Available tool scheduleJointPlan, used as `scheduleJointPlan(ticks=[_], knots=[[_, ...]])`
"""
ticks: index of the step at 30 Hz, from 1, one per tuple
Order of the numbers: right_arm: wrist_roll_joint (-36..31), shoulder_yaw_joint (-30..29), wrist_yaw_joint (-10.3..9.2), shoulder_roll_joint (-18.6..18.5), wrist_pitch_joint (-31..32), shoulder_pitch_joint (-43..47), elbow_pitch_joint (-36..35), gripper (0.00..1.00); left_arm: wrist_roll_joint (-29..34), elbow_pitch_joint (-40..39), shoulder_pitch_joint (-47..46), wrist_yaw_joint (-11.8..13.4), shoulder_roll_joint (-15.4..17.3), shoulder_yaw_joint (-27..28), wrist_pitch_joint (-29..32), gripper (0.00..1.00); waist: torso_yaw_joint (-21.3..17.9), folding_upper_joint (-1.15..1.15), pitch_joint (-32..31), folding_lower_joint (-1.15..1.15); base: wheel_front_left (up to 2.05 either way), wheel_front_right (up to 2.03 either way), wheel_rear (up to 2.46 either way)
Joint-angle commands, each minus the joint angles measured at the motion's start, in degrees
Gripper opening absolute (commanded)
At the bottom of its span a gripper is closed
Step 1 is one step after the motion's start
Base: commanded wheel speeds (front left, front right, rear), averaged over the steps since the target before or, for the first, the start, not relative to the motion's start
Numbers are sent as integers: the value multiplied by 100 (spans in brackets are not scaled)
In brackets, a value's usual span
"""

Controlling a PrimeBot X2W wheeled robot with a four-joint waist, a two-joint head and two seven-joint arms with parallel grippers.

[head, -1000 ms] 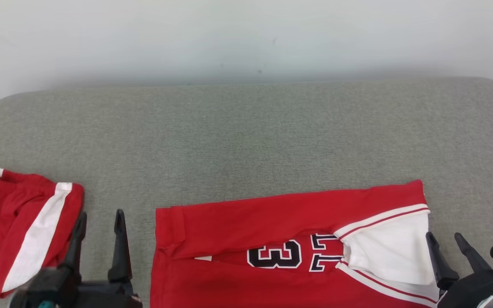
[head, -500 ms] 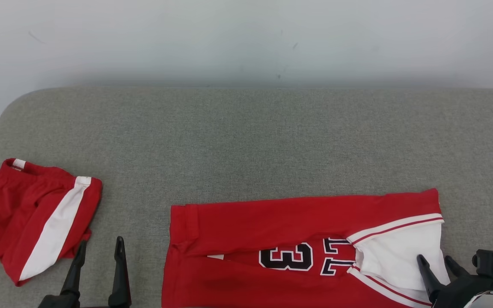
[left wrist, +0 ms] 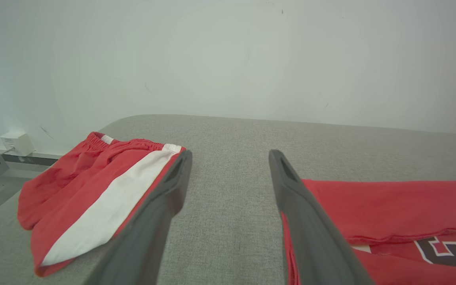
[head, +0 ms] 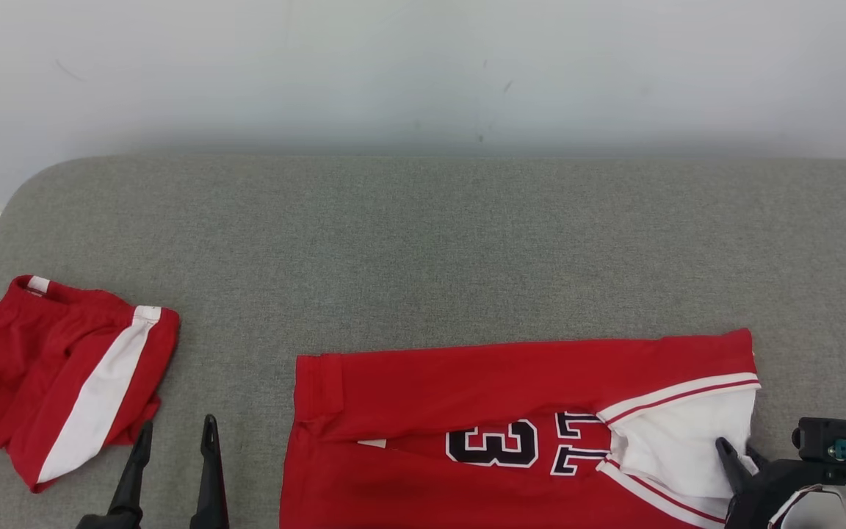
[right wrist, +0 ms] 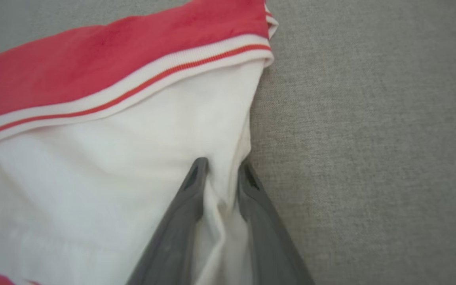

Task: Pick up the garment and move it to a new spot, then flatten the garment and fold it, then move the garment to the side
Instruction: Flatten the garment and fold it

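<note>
Red jersey [head: 467,382] folded lengthwise, flat on grey cushion [head: 423,242], close to near edge, right of centre. At its white right-hand end, just inside the cloth's edge, right gripper [right wrist: 223,168], fingers drawn in on a raised pinch of white cloth. Over bare cushion between jersey's left edge and red-and-white shorts [head: 63,375], left gripper [head: 177,425], spread wide, empty. Far half of cushion bare up to the wall; narrow bare strip right of jersey.
</note>
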Motion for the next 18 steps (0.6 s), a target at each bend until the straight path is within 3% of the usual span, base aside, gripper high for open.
scheduleJointPlan(ticks=[1, 13, 18], knots=[[70, 165, 6, 99, 98, 51, 140, 0, 21, 14, 49, -8, -23, 14, -17, 100, -10, 0, -5, 1, 0, 0, 0], [509, -125, -5, -831, -473, -231, 636, 0, -36, -4, 128, -2, -46, 25, -17, 100, -134, 0, -80, 1, 0, 0, 0], [629, -85, -4, -989, -544, -204, 428, 0, -104, -3, 145, 73, -48, -39, -17, 100, -238, 0, -60, 1, 0, 0, 0]])
